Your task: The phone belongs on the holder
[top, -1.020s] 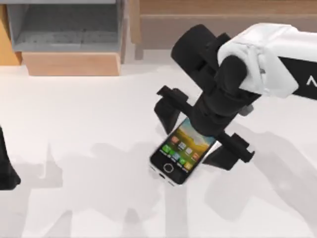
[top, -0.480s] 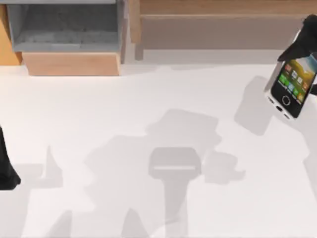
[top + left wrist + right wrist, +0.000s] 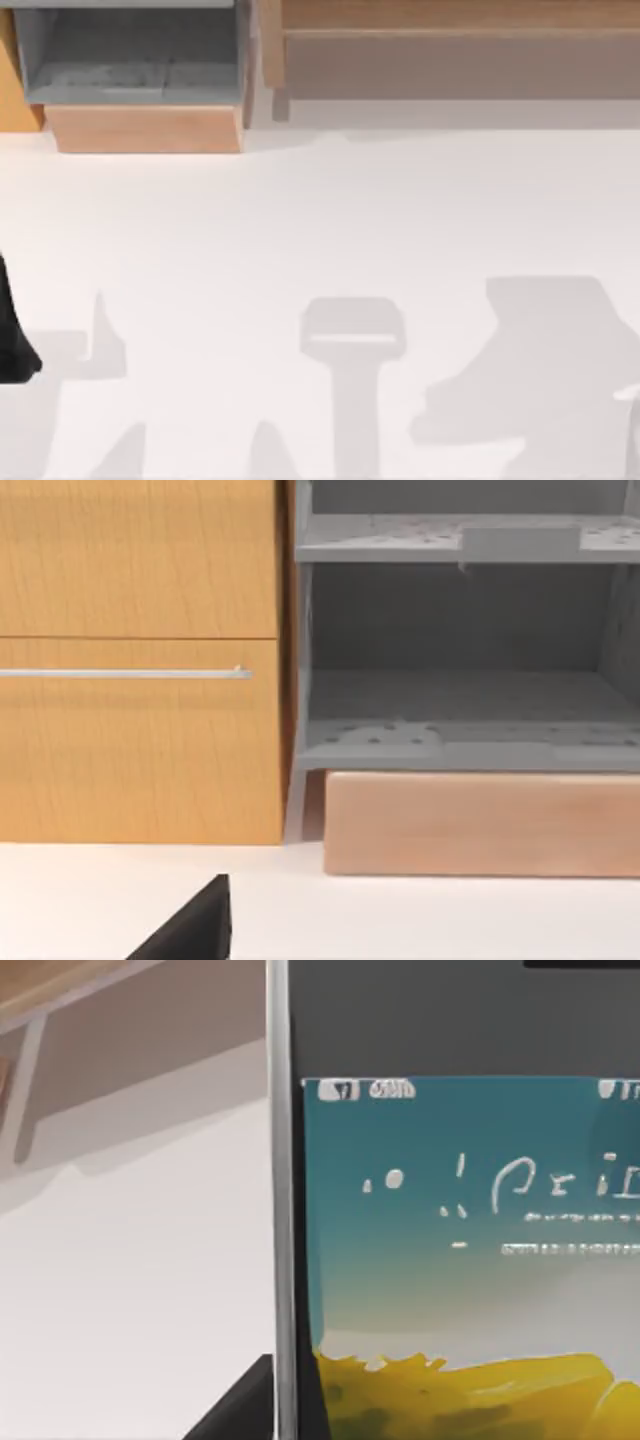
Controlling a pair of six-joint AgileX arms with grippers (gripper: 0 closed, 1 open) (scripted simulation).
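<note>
I am watching the phone (image 3: pixel 450 1260) hanging close in front of the right wrist camera, up off the table (image 3: pixel 300 220), with its silver edge running down the frame and the teal-and-yellow screen facing the lens. A dark part of the right gripper (image 3: pixel 245 1410) is lying against that edge at the lower left of the frame, so I am judging the gripper to be clamped on the phone across its narrow sides. The left arm (image 3: pixel 12 330) is sitting parked at the left edge of the top view. Its gripper (image 3: pixel 190 935) is facing the wooden cabinet (image 3: pixel 140 730) and the grey shelf unit (image 3: pixel 460 710), and I cannot tell whether it is closed or released. I am treating the phone as light and rigid, but smooth along its metal rim and glass front, so it is likely to slip or twist under a loose hold. The safest place to take it is across the two long edges near the middle, keeping pressure off the screen while I am carrying it toward the holder.
</note>
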